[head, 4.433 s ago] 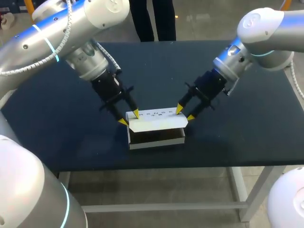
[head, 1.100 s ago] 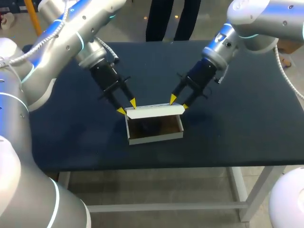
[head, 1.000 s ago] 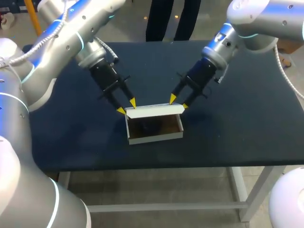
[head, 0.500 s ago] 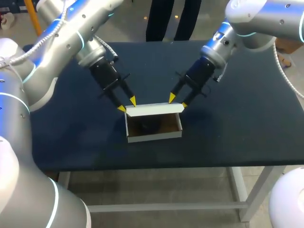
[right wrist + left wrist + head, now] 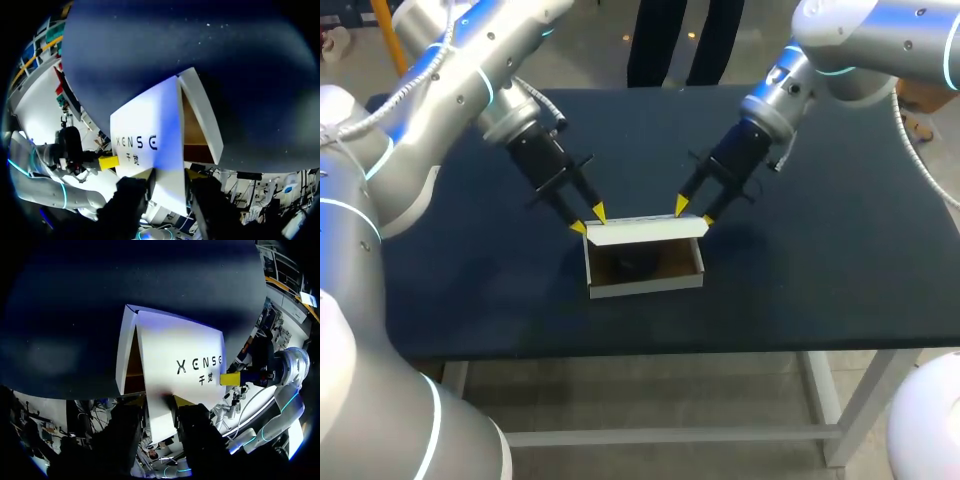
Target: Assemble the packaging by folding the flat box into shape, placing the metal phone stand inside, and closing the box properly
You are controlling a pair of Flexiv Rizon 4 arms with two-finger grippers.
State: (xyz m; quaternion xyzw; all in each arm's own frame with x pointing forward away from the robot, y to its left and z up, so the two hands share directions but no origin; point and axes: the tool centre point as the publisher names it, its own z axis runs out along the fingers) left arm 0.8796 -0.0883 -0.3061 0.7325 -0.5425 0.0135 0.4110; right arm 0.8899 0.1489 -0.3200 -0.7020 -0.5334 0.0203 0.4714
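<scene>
1. Head view: white cardboard box [image 5: 645, 282] near the front middle of the dark table [image 5: 470, 290], tray open upward. Printed white lid [image 5: 645, 231], slanted low over the tray a few seconds back, now upright along the far wall. Left tool [image 5: 589, 219] at its left top corner and right tool [image 5: 694, 212] at its right top corner, both drawn up and back with the lid. On the brown floor inside, a dark shape [image 5: 635, 265], probably the metal phone stand, too dim to confirm.

2. Left wrist view: lid [image 5: 175, 355] broadside ahead of the left tool [image 5: 159, 402], one corner pinched between its two fingers. Beside the lid, a white tray wall [image 5: 122, 360] and a sliver of brown interior. At the lid's far corner, a yellow fingertip [image 5: 230, 378] of the other arm.

3. Right wrist view: same in mirror. Lid [image 5: 150, 130] pinched at its corner by the right tool [image 5: 170, 175], tray wall [image 5: 202, 115] alongside, yellow fingertip [image 5: 107, 161] of the left arm at the opposite corner.

4. Meaning, as a judgement: box formed and likely loaded, yet reopened wide, not closed. Closing not yet done: lid to swing forward evenly from both corners, front flap to tuck inside the front wall. Risk of twist or crease with uneven travel.
</scene>
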